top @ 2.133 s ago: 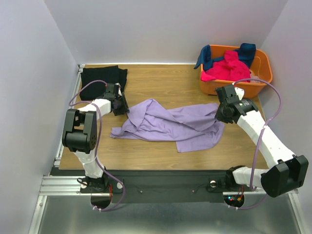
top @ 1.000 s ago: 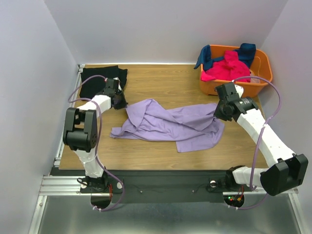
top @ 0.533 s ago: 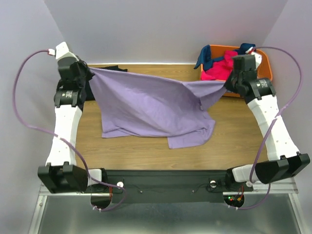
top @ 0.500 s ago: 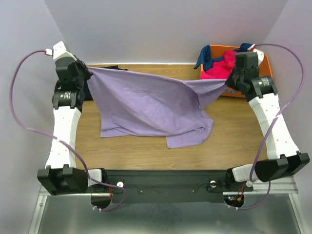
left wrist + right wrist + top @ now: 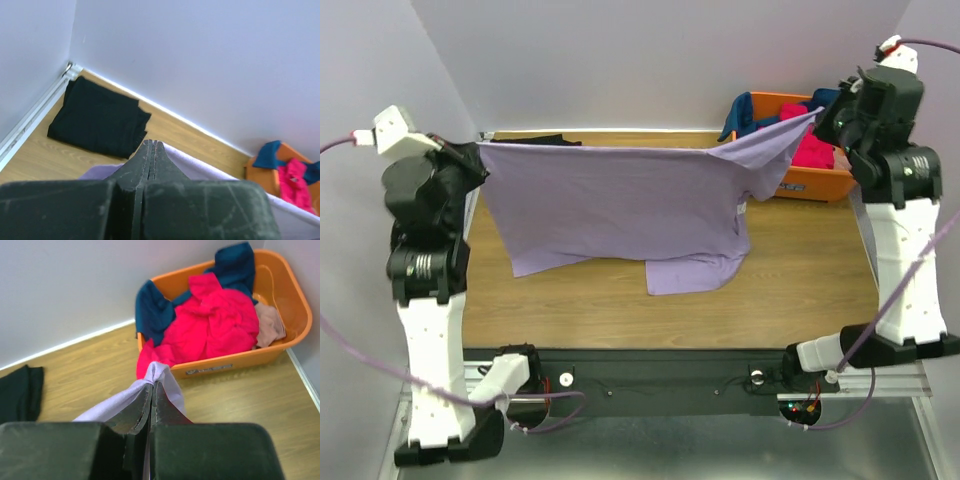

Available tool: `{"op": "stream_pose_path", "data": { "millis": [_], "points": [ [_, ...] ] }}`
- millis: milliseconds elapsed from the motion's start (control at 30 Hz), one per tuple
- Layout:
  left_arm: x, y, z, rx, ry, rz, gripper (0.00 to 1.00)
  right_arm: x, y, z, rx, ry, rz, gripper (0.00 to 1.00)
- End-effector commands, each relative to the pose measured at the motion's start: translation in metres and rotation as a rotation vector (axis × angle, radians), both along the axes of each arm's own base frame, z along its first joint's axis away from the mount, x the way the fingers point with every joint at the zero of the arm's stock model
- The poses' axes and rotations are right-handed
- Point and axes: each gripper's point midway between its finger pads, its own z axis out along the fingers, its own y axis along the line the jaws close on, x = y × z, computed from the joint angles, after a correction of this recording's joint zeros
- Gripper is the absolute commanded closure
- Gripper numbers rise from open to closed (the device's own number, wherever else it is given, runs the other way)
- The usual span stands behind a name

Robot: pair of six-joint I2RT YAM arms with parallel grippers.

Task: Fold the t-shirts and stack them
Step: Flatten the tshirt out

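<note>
The lavender t-shirt (image 5: 620, 205) hangs spread wide between my two raised grippers, its top edge taut and its lower part draping onto the table. My left gripper (image 5: 478, 150) is shut on the shirt's left corner, with the cloth (image 5: 200, 167) running off to the right of the closed tips (image 5: 151, 144). My right gripper (image 5: 817, 115) is shut on the right corner, and a bunch of lavender cloth (image 5: 160, 372) pokes out past its tips (image 5: 152, 385). A folded black t-shirt (image 5: 97, 117) lies at the back left. Hot-pink (image 5: 210, 325) and teal-blue (image 5: 155, 310) t-shirts fill the basket.
The orange plastic basket (image 5: 290, 300) stands at the back right corner, just behind the right gripper, with a beige cloth (image 5: 270, 322) also inside. Walls close in at the left, back and right. Bare wooden table (image 5: 800, 280) shows in front of the hanging shirt.
Both arms have risen and pulled further apart, lifting the lavender t-shirt from a crumpled heap on the table into a wide, taut hanging spread.
</note>
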Motion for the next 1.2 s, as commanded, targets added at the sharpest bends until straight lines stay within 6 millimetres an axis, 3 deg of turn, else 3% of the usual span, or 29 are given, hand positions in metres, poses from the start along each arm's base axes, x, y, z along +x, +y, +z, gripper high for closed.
{"op": "stream_pose_path", "data": {
  "millis": [0, 33, 67, 133, 167, 367, 467, 600, 733, 767, 833, 867, 933, 967, 1000, 1067, 1100, 1167],
  "points": [
    [-0.067, -0.005, 0.064, 0.005, -0.190, -0.008, 1.00, -0.057, -0.008, 0.077, -0.012, -0.241, 0.032, 1.00],
    [-0.079, -0.005, 0.067, 0.007, -0.199, -0.008, 1.00, -0.066, -0.008, 0.086, -0.021, -0.274, 0.039, 1.00],
    [-0.103, -0.007, 0.084, 0.010, -0.257, -0.010, 1.00, -0.085, -0.012, 0.096, -0.045, -0.311, 0.040, 1.00],
    [-0.126, -0.011, 0.092, 0.011, -0.285, -0.021, 1.00, -0.105, -0.017, 0.111, -0.062, -0.368, 0.034, 1.00],
    [-0.151, -0.014, 0.109, 0.016, -0.343, -0.032, 1.00, -0.126, -0.021, 0.124, -0.077, -0.418, 0.025, 0.99],
    [-0.230, -0.024, 0.151, 0.036, -0.486, -0.059, 1.00, -0.196, -0.033, 0.190, -0.082, -0.643, -0.001, 1.00],
    [-0.260, -0.032, 0.168, 0.036, -0.554, -0.095, 1.00, -0.219, -0.037, 0.212, -0.069, -0.722, -0.016, 1.00],
    [-0.279, -0.036, 0.184, 0.025, -0.620, -0.114, 1.00, -0.243, -0.043, 0.238, -0.064, -0.814, -0.041, 1.00],
    [-0.260, -0.039, 0.176, 0.016, -0.594, -0.138, 1.00, -0.230, -0.046, 0.233, -0.068, -0.788, -0.066, 1.00],
    [-0.237, -0.042, 0.161, 0.012, -0.539, -0.157, 1.00, -0.216, -0.044, 0.224, -0.067, -0.750, -0.063, 0.99],
    [-0.213, -0.042, 0.146, -0.002, -0.489, -0.167, 1.00, -0.194, -0.040, 0.209, -0.069, -0.695, -0.052, 1.00],
    [-0.185, -0.044, 0.128, -0.009, -0.423, -0.185, 1.00, -0.167, -0.036, 0.189, -0.073, -0.625, -0.041, 1.00],
    [-0.159, -0.046, 0.114, -0.016, -0.376, -0.209, 1.00, -0.141, -0.031, 0.169, -0.079, -0.561, -0.030, 1.00],
    [-0.135, -0.047, 0.092, -0.025, -0.312, -0.220, 1.00, -0.126, -0.029, 0.156, -0.076, -0.522, -0.024, 1.00],
    [-0.119, -0.049, 0.082, -0.026, -0.280, -0.238, 1.00, -0.102, -0.025, 0.130, -0.080, -0.450, -0.016, 1.00],
    [-0.091, -0.048, 0.062, -0.029, -0.244, -0.240, 1.00, -0.077, -0.019, 0.110, -0.073, -0.413, 0.001, 1.00],
    [-0.078, -0.047, 0.055, -0.026, -0.225, -0.236, 1.00, -0.055, -0.015, 0.086, -0.077, -0.352, 0.010, 0.99],
    [-0.057, -0.042, 0.042, -0.004, -0.211, -0.220, 1.00, -0.035, -0.011, 0.074, -0.072, -0.337, 0.016, 1.00]
  ]
}}
